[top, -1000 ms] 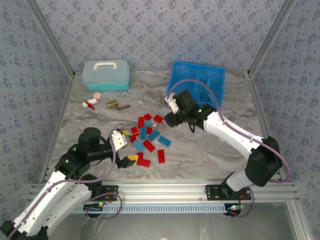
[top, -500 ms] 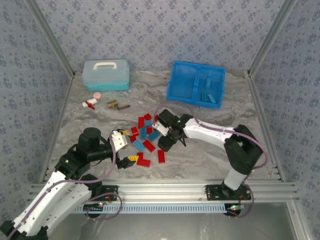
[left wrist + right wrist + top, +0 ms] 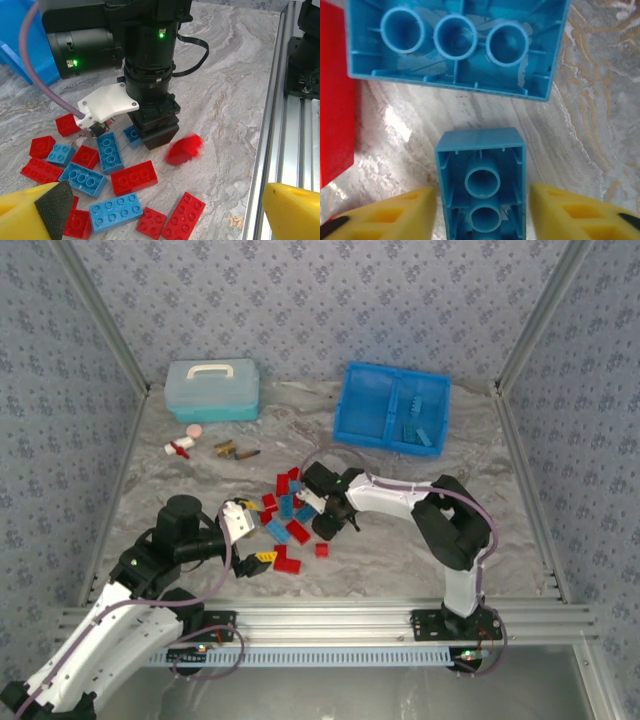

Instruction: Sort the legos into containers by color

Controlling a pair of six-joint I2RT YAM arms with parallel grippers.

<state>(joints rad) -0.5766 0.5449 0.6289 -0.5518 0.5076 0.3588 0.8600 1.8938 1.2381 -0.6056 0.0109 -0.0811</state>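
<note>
The legos (image 3: 293,523) lay in a loose red and blue pile on the marbled surface (image 3: 390,558). The pile sat nearer the arms than the tray (image 3: 368,405) and to its left, well apart from it. A bare band of surface ran between the pile and the tray's near rim. A few blue bricks (image 3: 415,426) leaned in the tray's right compartment.

The right gripper (image 3: 330,522) stood upright over the edge of the pile that faced the tray. Its fingers (image 3: 385,212) were drawn narrow on either side of a small blue lego (image 3: 481,175) lying underside up. One finger looked to meet the brick's wall and a thin gap showed at the other, so whether they gripped it could not be told. A longer blue lego (image 3: 455,45), also underside up, lay just past it across a strip of bare surface. The edge of a red lego (image 3: 335,100) sat close on one side, and the other side was open surface.

A blurred red lego (image 3: 184,149) sat just beside the right gripper, on the side away from the tray.

The left gripper (image 3: 256,532) waited at the side of the pile farthest from the tray, its fingers (image 3: 295,210) spread wide and holding nothing. Open surface lay between the pile and the aluminium rail (image 3: 280,100) along the edge opposite the tray.
</note>
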